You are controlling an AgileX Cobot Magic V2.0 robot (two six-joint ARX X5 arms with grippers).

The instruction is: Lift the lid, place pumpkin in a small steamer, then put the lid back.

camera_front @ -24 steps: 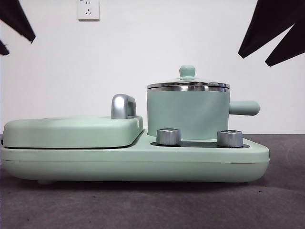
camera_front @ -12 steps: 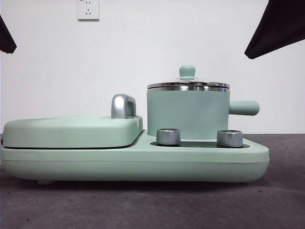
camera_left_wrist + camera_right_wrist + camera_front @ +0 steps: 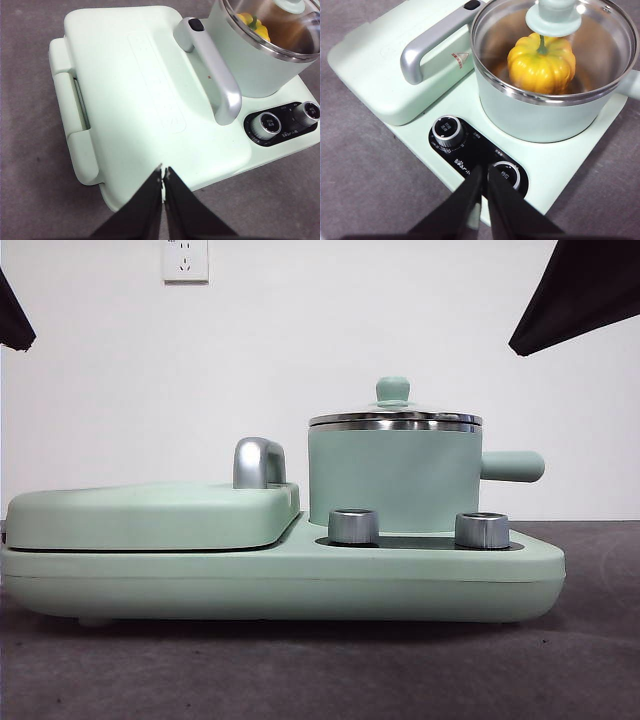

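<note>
Sitting inside the small steamer (image 3: 540, 117), the pumpkin (image 3: 541, 62) is upright on the pot's floor, its curved green stem pointing straight up toward the mint-green knob of the lid (image 3: 555, 17). The lid rests closed and level on the steamer's steel rim, and the pumpkin shows through the clear glass. The steamer stands upright on the mint-green cooker base (image 3: 300, 585), at the end away from the flat griddle cover (image 3: 150, 515); its stubby side handle (image 3: 512, 466) sticks out level, pointing away from the griddle cover. Two steel dials (image 3: 354, 526) stand on the base just in front of the steamer. The chrome handle (image 3: 212, 70) of the griddle cover runs lengthwise between the cover and the steamer.

Both arms hang clear above the cooker. The left gripper (image 3: 164, 175) hovers over the outer edge of the griddle cover, fingers together and empty. The right gripper (image 3: 485, 172) hovers over the dials in front of the steamer, fingers likewise pressed together, touching nothing. The cooker sits on a grey tabletop (image 3: 300, 670).
</note>
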